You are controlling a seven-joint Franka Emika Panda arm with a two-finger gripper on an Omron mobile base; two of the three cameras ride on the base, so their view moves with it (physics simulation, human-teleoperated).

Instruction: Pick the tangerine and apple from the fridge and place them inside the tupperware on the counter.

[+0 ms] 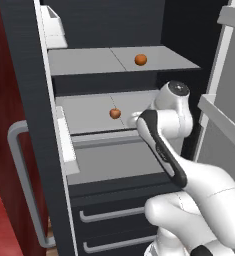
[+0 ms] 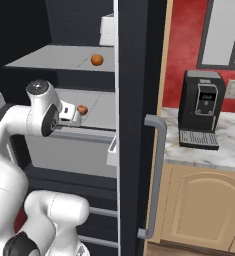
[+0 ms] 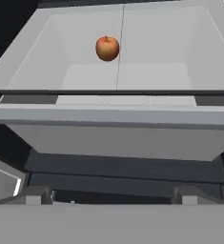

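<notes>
The fridge point(image 1: 96, 165) stands open. On its upper shelf lies the tangerine point(image 1: 140, 60) point(image 2: 97, 60), a plain orange ball. The apple point(image 1: 115, 113) point(image 2: 82, 109) point(image 3: 107, 48), reddish with a short dark stem, sits on the middle shelf. My gripper point(image 3: 111, 196) is at that shelf's front edge, a short way before the apple and pointing at it. Its fingertips point(image 3: 35, 195) stand wide apart with nothing between them, so it is open. In the right base view the hand point(image 2: 68, 113) is just left of the apple. The tupperware is out of view.
Fridge doors flank the arm: one with a grey bar handle point(image 1: 19, 170) on the left, one with white bins point(image 1: 221, 117) on the right. Drawers point(image 1: 114, 215) lie below the shelves. A black coffee machine point(image 2: 203, 109) stands on the marbled counter point(image 2: 229, 145).
</notes>
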